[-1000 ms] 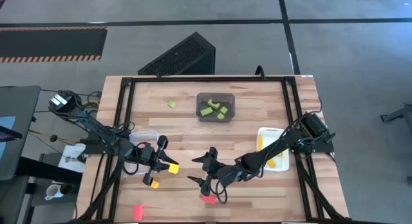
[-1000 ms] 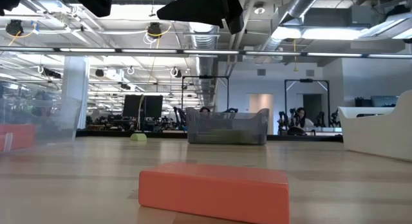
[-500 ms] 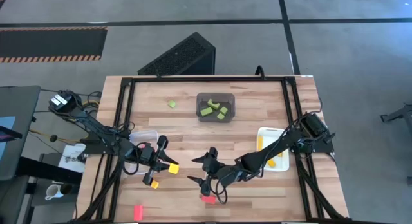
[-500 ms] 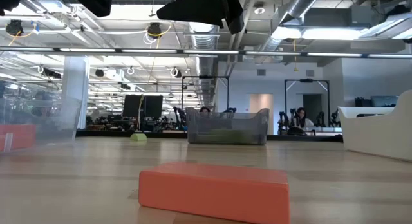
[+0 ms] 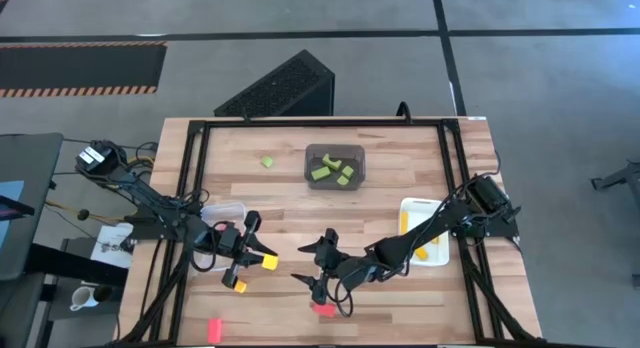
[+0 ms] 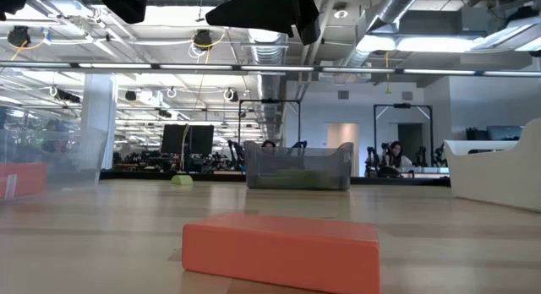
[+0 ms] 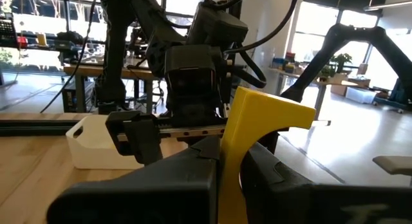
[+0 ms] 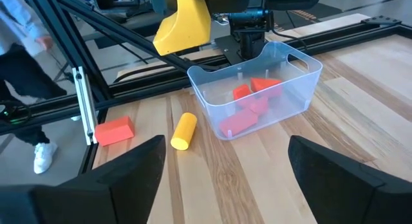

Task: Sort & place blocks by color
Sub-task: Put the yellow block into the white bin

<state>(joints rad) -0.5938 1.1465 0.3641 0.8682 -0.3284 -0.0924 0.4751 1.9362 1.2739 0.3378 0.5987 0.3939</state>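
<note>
Left gripper (image 5: 262,259) pinched a yellow angular toy block (image 7: 257,130) above the table, near the clear plastic bin (image 8: 257,95); right gripper (image 5: 318,292) hung spread over a red rectangular block (image 5: 323,309). We held both grippers still and nearly level.

left gripper (image 5: 262,259) clamped, right gripper (image 5: 312,264) spread

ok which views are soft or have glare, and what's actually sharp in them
Low view: the red block up close is slightly soft, and the ceiling lights glare. Left wrist view: the yellow block in the left hand fills the foreground, bright windows behind. Right wrist view: the clear bin and yellow cylinder are sharp, while the right hand's fingers are dark blurs.
</note>
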